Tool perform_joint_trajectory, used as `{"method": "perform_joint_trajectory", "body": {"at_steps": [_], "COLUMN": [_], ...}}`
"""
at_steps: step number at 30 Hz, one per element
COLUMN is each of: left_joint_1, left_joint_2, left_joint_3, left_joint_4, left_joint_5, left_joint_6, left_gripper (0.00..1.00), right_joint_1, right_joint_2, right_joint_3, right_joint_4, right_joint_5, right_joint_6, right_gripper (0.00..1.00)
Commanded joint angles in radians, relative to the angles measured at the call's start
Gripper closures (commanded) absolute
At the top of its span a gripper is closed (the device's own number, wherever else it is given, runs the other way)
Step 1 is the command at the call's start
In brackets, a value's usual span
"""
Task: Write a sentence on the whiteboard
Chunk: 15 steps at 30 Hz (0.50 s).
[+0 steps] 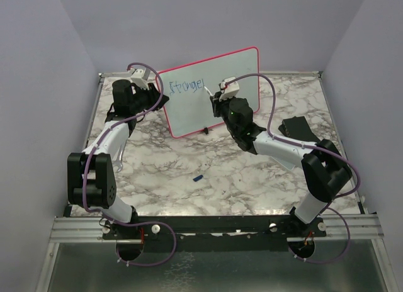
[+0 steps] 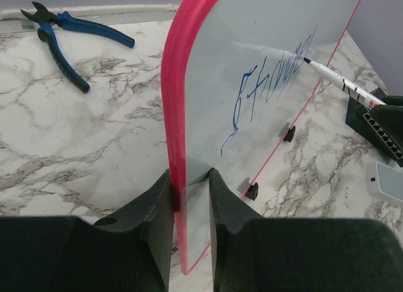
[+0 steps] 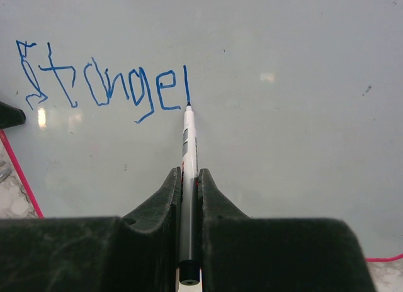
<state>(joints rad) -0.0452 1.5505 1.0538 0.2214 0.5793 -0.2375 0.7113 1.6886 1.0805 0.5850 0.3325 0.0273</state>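
The whiteboard (image 1: 217, 116), white with a pink-red frame, stands tilted at the back of the marble table. My left gripper (image 2: 191, 182) is shut on its left edge (image 1: 162, 97), one finger on each face. Blue lettering of the sentence (image 3: 101, 84) runs along the top of the board, reading roughly "Stronge" plus one vertical stroke. My right gripper (image 3: 189, 179) is shut on a white marker (image 3: 187, 141). The marker's blue tip touches the board at the foot of that last stroke. In the left wrist view the marker (image 2: 340, 81) meets the end of the lettering (image 2: 267, 84).
Blue-handled pliers (image 2: 60, 34) lie behind the board at the far left. A small blue cap (image 1: 198, 177) rests mid-table. A black object (image 1: 296, 127) sits at the right, and a small pale grey pad (image 2: 387, 179) lies near the right arm.
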Motion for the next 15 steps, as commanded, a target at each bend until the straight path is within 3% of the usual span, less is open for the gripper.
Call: {"method": "perform_joint_trajectory", "body": {"at_steps": [1, 15], "left_joint_1": [-0.008, -0.008], "left_joint_2": [-0.019, -0.014], "left_joint_3": [0.006, 0.006], "left_joint_4": [-0.032, -0.033], "left_joint_5": [-0.013, -0.014], "left_joint_6": [0.022, 0.025], "left_gripper": [0.89, 0.90], "right_joint_1": [-0.008, -0.008], "right_joint_2": [-0.006, -0.003], "right_joint_3": [0.023, 0.054], "right_joint_4": [0.003, 0.030], "right_joint_5": [0.020, 0.049], "right_joint_6": [-0.009, -0.053], "right_gripper": [0.99, 0.99]}}
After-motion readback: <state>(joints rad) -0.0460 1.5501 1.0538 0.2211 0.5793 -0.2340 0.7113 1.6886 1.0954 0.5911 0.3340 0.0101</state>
